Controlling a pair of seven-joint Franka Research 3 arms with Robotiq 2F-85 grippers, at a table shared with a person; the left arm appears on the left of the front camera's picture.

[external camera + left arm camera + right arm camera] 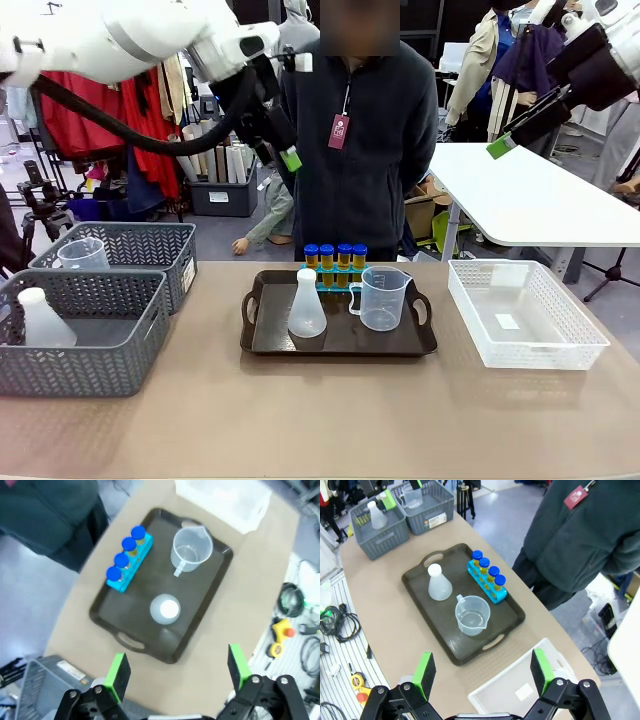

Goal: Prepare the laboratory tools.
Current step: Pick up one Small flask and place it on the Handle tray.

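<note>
Hovering high over the table with both arms, I have my left gripper (175, 672) spread wide and empty at the bottom of its wrist view, and my right gripper (482, 672) spread and empty too. The tools sit together on the dark tray (262, 340) at the middle of the front view: the white flask (306, 305) left of centre, the clear beaker (381, 298) just beside it on the right, and the four blue-capped tubes (335, 259) standing in a blue rack (131, 566) along the tray's far edge. As I judge it, the next step is to draw my left arm back, up and to the left; if I had to take a tool, I would come straight from above, centre the pads on the flask's narrow neck or the beaker's rim, and stay off its neighbour. The table (200, 420) is a plain tan surface; two grey baskets (90, 335) sit at the left of the front view, each holding spare plasticware, and a white basket (525, 315) at the right. A person (365, 130) stands at the far edge, upper middle.
</note>
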